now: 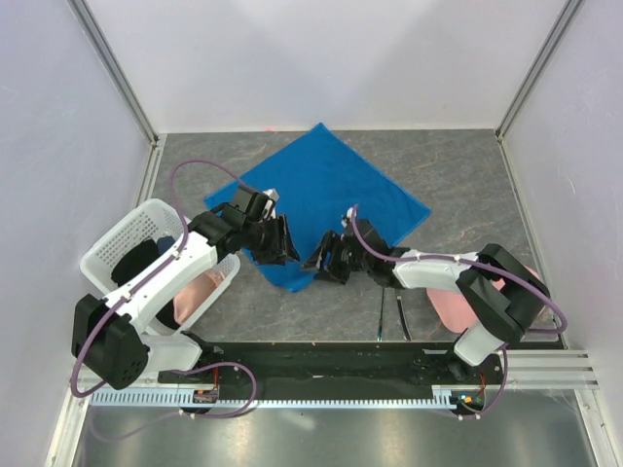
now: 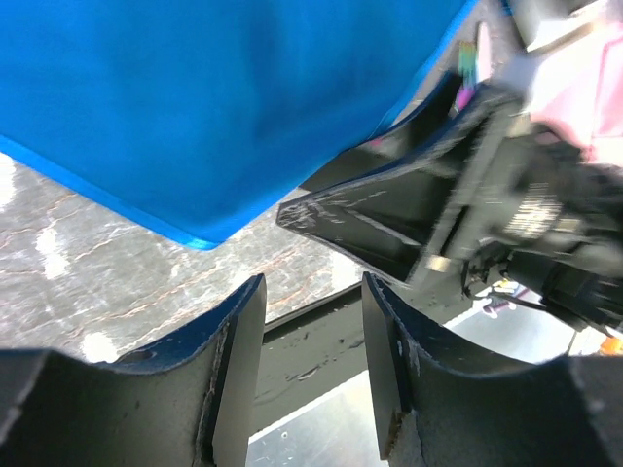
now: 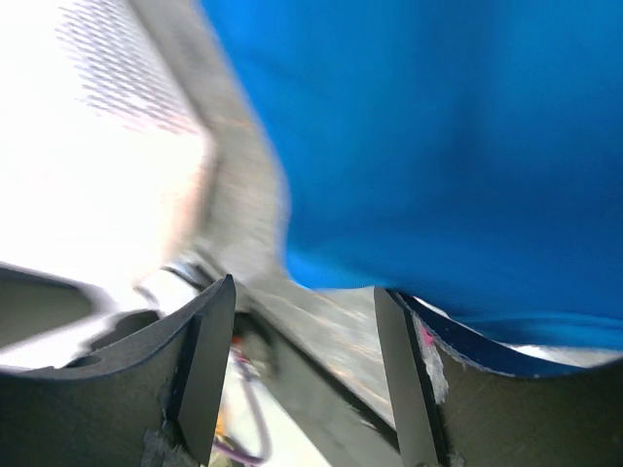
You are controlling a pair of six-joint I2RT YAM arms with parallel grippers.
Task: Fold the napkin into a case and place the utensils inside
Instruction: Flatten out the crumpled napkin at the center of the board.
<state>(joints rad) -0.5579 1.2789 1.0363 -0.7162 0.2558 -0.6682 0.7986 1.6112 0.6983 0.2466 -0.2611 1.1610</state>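
So far: the napkin [image 1: 321,195] lies spread as a diamond on the tabletop [image 1: 467,185], so I judge the folding has barely begun; no narrow layered strip shows.
Left to do: every fold, then slipping the utensils [image 1: 391,316] inside.
Napkin position: mid-tabletop, with its near corner pointing toward the arms and lying between the two hands.
Utensils position: two slim pieces side by side near the front edge, just beside the right arm and close to the napkin.
Left hand [image 1: 284,243]: fingers apart and holding nothing; its wrist view shows the gap bare, with the napkin's corner [image 2: 224,97] just ahead.
Right hand [image 1: 319,261]: fingers apart too, with the cloth [image 3: 438,146] beyond them rather than pinched, as far as the blurred wrist view lets me say.
Hard to make out: which utensil is the fork, and whether the napkin's near-left edge is doubled over.
Partly hidden: the napkin's near corner under both hands in the overhead view; a pale pink cloth [image 1: 450,309] behind the right arm; the contents of the white basket [image 1: 117,243].
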